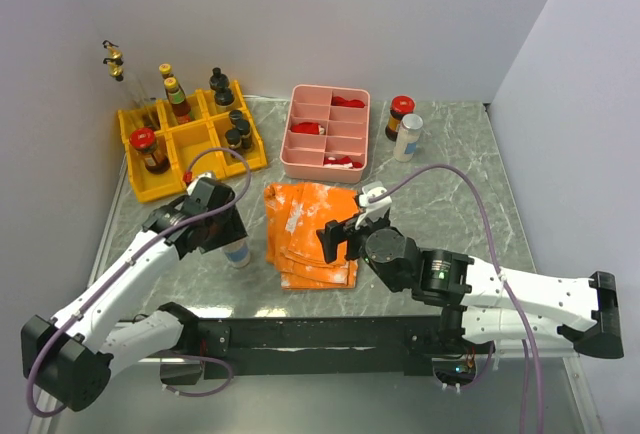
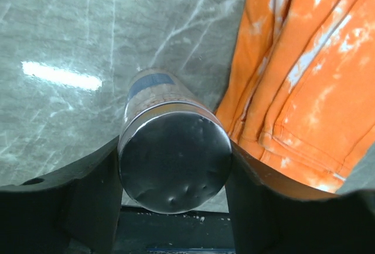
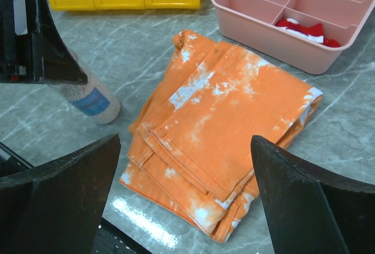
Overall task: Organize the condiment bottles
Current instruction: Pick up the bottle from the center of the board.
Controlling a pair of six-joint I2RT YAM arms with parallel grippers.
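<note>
Your left tool (image 2: 174,166) is clamping the silver-capped bottle (image 2: 155,93), lower centre of frame; your right tool (image 3: 186,148) is hanging, jaws apart, over the orange cloth (image 3: 234,99).

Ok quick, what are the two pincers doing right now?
Left pincer: closed on the silver-capped bottle.
Right pincer: open, holding nothing.

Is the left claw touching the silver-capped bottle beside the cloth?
Touching. In the left wrist view, fingers of the left claw press the silver-capped bottle with no gap.
</note>
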